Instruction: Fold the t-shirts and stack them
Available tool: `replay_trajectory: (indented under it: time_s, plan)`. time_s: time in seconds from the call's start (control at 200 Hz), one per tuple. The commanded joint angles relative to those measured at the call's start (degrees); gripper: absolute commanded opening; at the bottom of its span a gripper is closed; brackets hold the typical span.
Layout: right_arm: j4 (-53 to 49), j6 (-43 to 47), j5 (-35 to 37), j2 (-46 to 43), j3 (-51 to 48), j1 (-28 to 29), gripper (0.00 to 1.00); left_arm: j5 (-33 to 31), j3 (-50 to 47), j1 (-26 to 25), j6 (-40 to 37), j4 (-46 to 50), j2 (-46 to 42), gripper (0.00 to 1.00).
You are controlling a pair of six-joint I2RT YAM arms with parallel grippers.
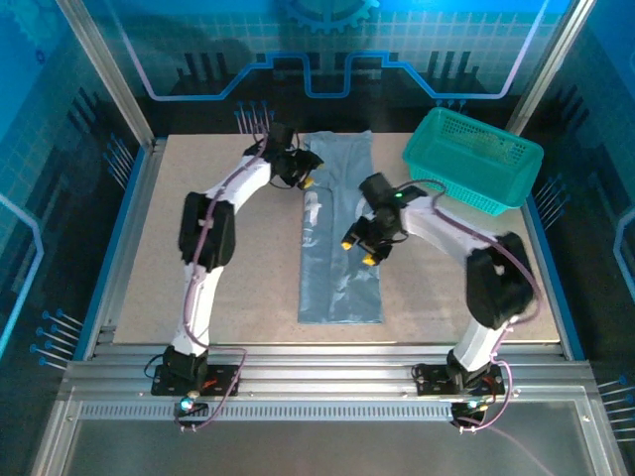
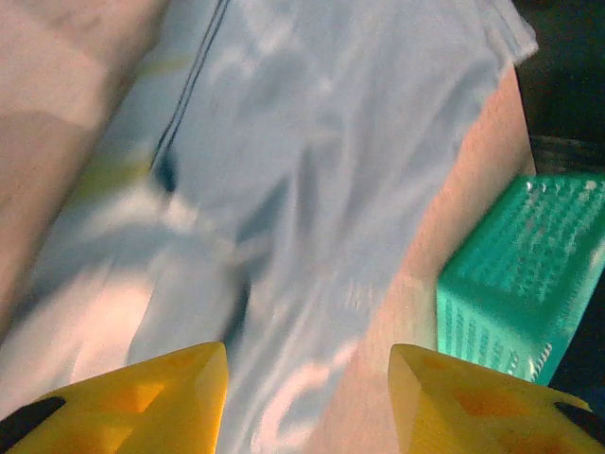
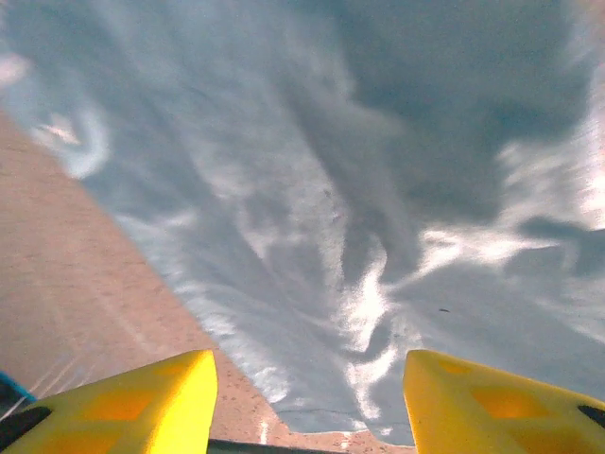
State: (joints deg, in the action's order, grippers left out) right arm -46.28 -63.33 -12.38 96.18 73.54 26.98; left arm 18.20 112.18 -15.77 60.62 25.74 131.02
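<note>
Pale grey-blue, thin and softly wrinkled, the t-shirt [image 1: 340, 253] is lying as a long narrow strip down the middle of the matte beige tabletop [image 1: 238, 288]. It is running from the far edge toward the near edge, with faint white lettering showing on its face. The left gripper [image 1: 309, 179] is hovering at the strip's far end, on its left side, and its yellow wedge-shaped fingers [image 2: 151, 392] are standing apart with nothing between them. The right gripper [image 1: 358, 252] is hanging over the strip's right edge about midway along, its yellow fingers [image 3: 132, 407] likewise spread and holding nothing. A teal plastic mesh basket [image 1: 466, 193] is sitting at the far right corner.
</note>
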Motion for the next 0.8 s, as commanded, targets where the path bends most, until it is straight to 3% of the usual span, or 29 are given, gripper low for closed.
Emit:
replay_trajectory:
  time_s: [0.0, 0.07, 0.21, 0.315, 0.41, 0.585, 0.795]
  plan:
    - [-3.79, 10.51, 0.36, -8.08, -7.15, -3.92, 0.57, 1.08, -14.73, -1.29, -7.29, 7.55, -14.76, 0.48]
    - [-5.25, 16.88, -1.59, -11.61, -11.18, -5.26, 0.57, 5.53, -24.53, -2.28, -12.33, 12.79, -19.68, 0.47]
    - [-9.61, 24.44, -3.59, -15.89, -17.91, -4.59, 0.58, 7.22, -40.96, -7.51, -22.69, 23.75, -28.07, 0.47]
    - [-8.4, 24.93, -5.84, -18.12, -22.31, -2.43, 0.59, 10.84, -50.67, -13.46, -22.91, 22.73, -32.8, 0.49]
    - [-5.83, 24.67, -7.45, -17.4, -25.22, -1.41, 0.59, 12.24, -56.59, -17.11, -18.28, 17.24, -34.33, 0.5]
    - [-1.47, 23.36, -9.94, -14.12, -27.74, -0.32, 0.59, 11.74, -58.38, -19.61, -13.52, 10.3, -32.75, 0.49]
    - [1.83, 20.01, -9.37, -13.36, -29.28, 1.42, 0.59, 7.54, -58.61, -19.84, -13.81, 11.08, -31.93, 0.34]
